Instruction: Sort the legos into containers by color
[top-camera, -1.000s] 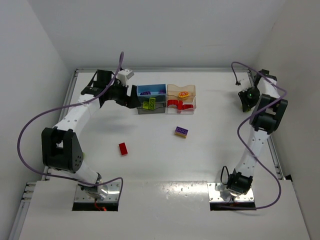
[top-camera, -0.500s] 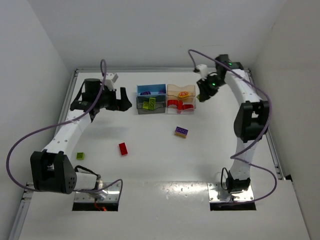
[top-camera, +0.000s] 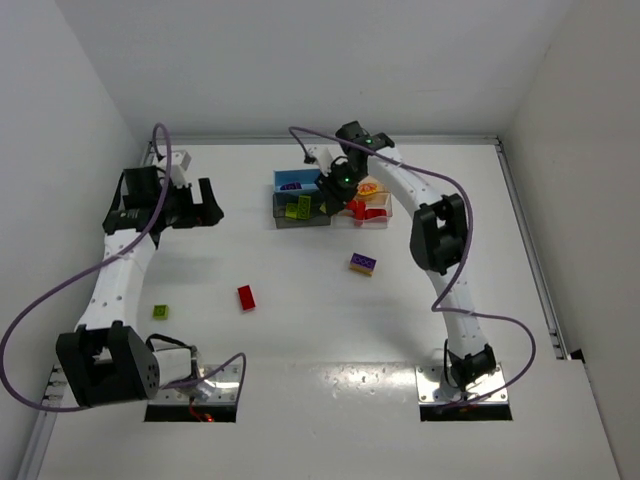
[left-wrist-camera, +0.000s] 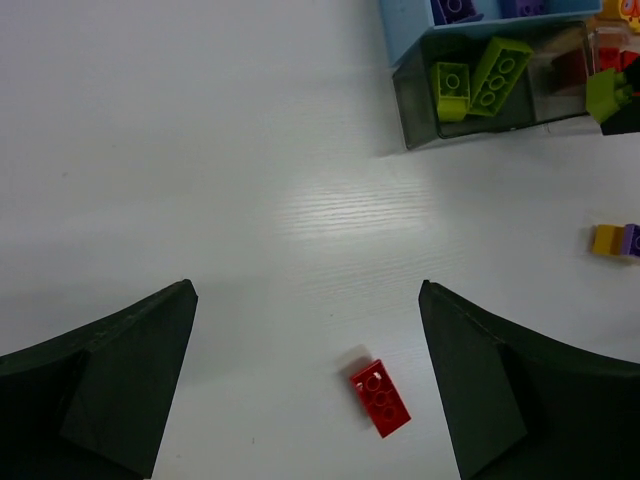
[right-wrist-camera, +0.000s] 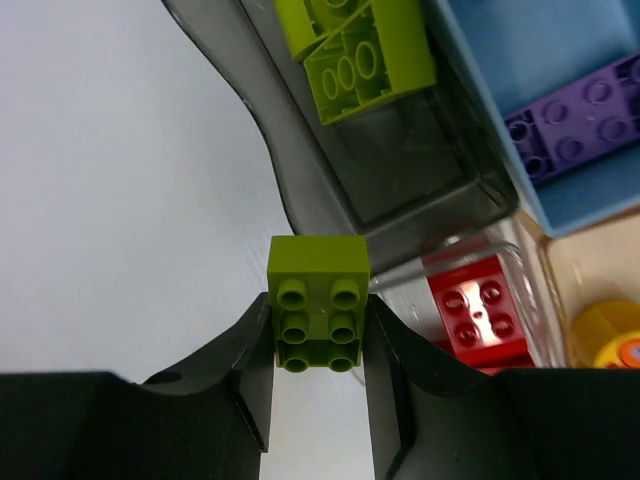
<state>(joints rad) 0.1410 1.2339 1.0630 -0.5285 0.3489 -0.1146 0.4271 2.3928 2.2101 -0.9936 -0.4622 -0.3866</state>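
Sorting seems partly done: bins (top-camera: 303, 172) at upper centre hold bricks; right gripper (right-wrist-camera: 318, 345) clamps lime brick (right-wrist-camera: 318, 285), left gripper (left-wrist-camera: 307, 305) gapes empty; 3 loose legos (top-camera: 246, 297) remain mid-frame.

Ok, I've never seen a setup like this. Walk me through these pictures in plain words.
Two robot arms are bolted to a white table. The overhead view looks down on both; the other two come from cameras on each wrist, looking past that arm's own fingers. The left end effector is open and empty, some way from a loose red brick. The right end effector grips a lime green brick at the edge of the four joined bins, next to the dark grey bin that already holds green ones. Also loose on the table: a purple-and-yellow clump and a small green brick.
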